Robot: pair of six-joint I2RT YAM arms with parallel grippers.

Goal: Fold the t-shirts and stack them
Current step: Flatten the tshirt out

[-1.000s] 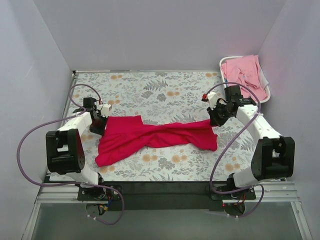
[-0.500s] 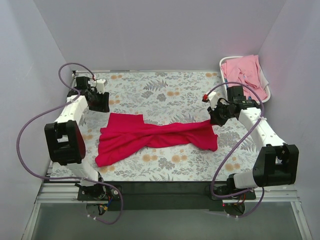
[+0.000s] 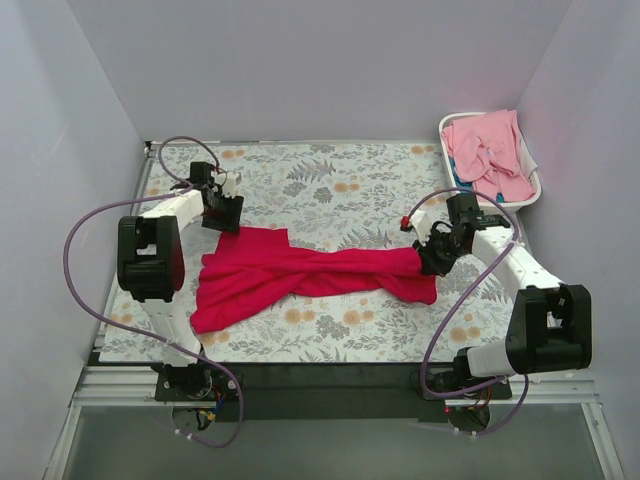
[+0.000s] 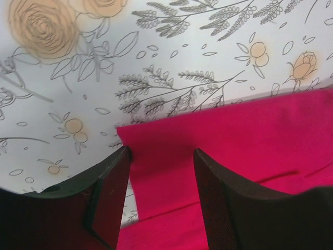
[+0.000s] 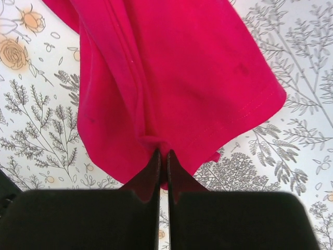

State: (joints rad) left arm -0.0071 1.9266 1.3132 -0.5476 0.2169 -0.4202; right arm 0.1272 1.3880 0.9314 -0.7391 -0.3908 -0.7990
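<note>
Sprawled across the middle of the flower-printed table cover (image 3: 330, 190): a bright crimson red cloth t-shirt (image 3: 300, 275), unfolded, lying roughly left to right. Twisted through the middle into a rope-like band of long creases. Broad and fairly flat at the left end, with one lobe trailing toward the near edge; narrower and bunched at the right end. Plain smooth knit, with a stitched hem showing in the right wrist view.

At the shirt's far-left corner, the left black two-finger gripper (image 4: 161, 156), fingers parted, one on each side of a strip of red cloth, the corner of the fabric just beyond the tips. Resting on the cloth or hanging just above it: cannot tell.

At the shirt's right end, the right black two-finger gripper (image 5: 162, 155), fingers pressed together, pinching a small pucker of red cloth at the edge.

In the far right corner, well apart from the red shirt, a white plastic laundry basket (image 3: 538, 188), heaped with crumpled pale pink cloth t-shirts (image 3: 485, 150), some of the pink cloth spilling over the rim.
</note>
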